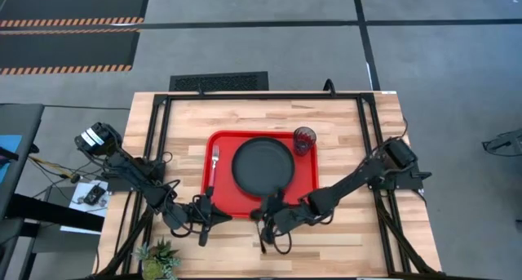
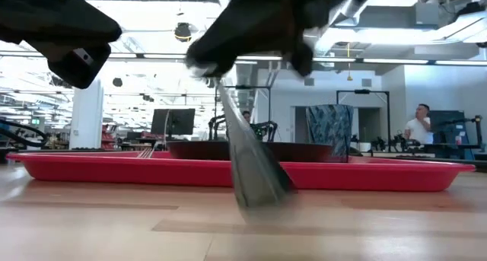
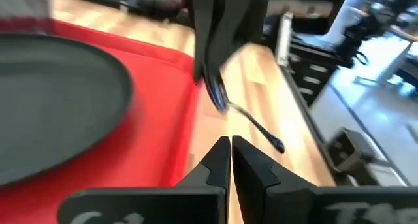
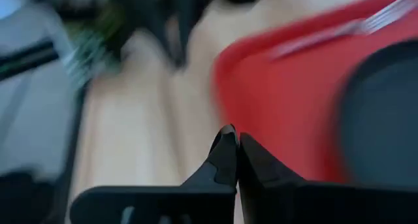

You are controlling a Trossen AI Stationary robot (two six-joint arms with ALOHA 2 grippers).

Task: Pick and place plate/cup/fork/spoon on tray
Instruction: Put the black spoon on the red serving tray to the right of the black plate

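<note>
Here the right gripper point(image 1: 263, 219) has its fingers pinched tight on the spoon point(image 2: 251, 166), just off the near edge of the tray point(image 1: 307, 182). In the low view the spoon hangs tilted from the fingers, its lower end at or just above the wood; whether it touches is hard to tell. The left wrist view shows the same thing from the side: dark fingers clamped near the spoon's bowl end, the thin handle slanting away over the table point(image 1: 351, 239) beside the tray's red edge.

The left gripper point(image 1: 204, 228) has its two fingers pressed together on nothing and waits over the table near the tray's near-left corner.

On the tray, the plate point(image 1: 263, 165) sits in the middle, the fork point(image 1: 215, 158) lies along its left side, and the cup point(image 1: 304, 140) stands at the far right corner. So the spoon looks to be the last item, and the step in hand is its pick-up. Next, I judge, the right arm needs to hand it to the left gripper.
</note>
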